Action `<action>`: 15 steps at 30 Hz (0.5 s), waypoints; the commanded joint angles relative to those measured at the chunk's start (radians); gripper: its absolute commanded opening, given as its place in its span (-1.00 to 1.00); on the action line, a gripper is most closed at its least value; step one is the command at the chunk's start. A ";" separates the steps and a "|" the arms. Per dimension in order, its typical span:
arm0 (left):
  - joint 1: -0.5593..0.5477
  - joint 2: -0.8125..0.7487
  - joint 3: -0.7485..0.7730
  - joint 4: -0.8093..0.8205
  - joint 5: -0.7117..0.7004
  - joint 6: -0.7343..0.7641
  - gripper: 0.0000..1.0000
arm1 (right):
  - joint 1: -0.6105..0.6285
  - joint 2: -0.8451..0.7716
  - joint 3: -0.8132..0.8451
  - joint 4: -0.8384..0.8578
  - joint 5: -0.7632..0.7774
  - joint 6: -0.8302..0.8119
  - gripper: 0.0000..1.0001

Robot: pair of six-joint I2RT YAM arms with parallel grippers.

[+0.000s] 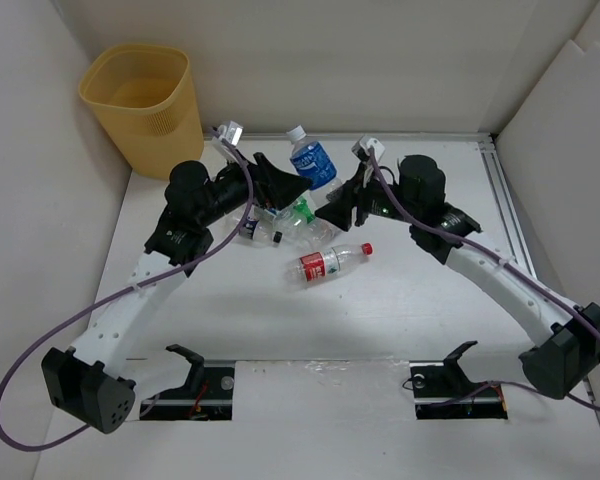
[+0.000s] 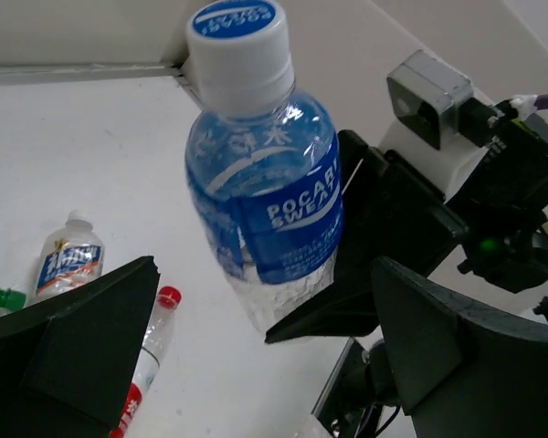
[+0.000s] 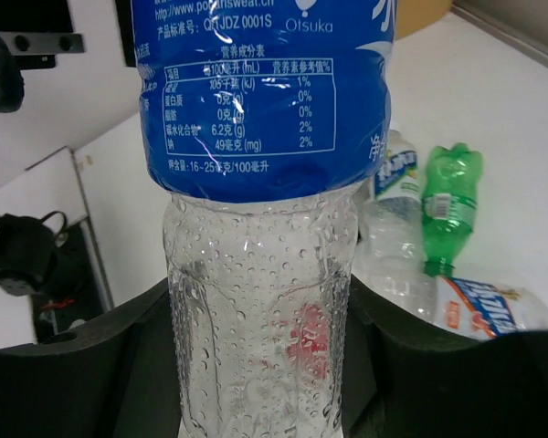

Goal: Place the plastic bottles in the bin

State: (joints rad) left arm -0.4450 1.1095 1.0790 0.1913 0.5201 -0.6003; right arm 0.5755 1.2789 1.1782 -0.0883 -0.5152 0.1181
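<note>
Right pincer (image 3: 260,342): clenched on the blue bottle (image 3: 265,91), held upright.
Left pincer (image 2: 265,360): released, facing that bottle, not touching it.
Bin (image 1: 150,130): the bottle is to its right, outside it.

A blue-labelled bottle (image 3: 256,274) fills the middle of the frame, upright, its label carrying the word Otsuka and a nutrition table in white print. Below the label the clear body is beaded with droplets. The right gripper (image 3: 263,374) clasps this clear part, its black fingers (image 3: 110,383) pressed against both sides. Behind on the right, on the white table (image 3: 119,201), lie a crumpled green bottle (image 3: 449,196) and a clear blue-and-white-labelled bottle (image 3: 397,178) (the two touching), with another labelled bottle (image 3: 484,310) lying just below them.
</note>
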 commanded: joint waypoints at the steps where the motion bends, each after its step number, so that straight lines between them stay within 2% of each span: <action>1: 0.000 -0.025 -0.007 0.174 0.086 -0.044 1.00 | 0.046 0.004 0.029 0.117 -0.078 0.046 -1.00; 10: 0.000 0.044 0.007 0.191 0.095 -0.072 1.00 | 0.133 0.085 0.067 0.220 -0.134 0.080 -1.00; 11: 0.000 0.044 0.007 0.201 0.095 -0.072 0.95 | 0.133 0.085 0.067 0.220 -0.134 0.080 -1.00; 15: 0.000 0.055 0.036 0.185 0.107 -0.072 -0.33 | 0.121 0.094 0.078 0.239 -0.143 0.098 -0.98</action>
State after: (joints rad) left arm -0.4427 1.1717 1.0782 0.3103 0.5873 -0.6666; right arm 0.7021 1.3758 1.1931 0.0437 -0.6243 0.1963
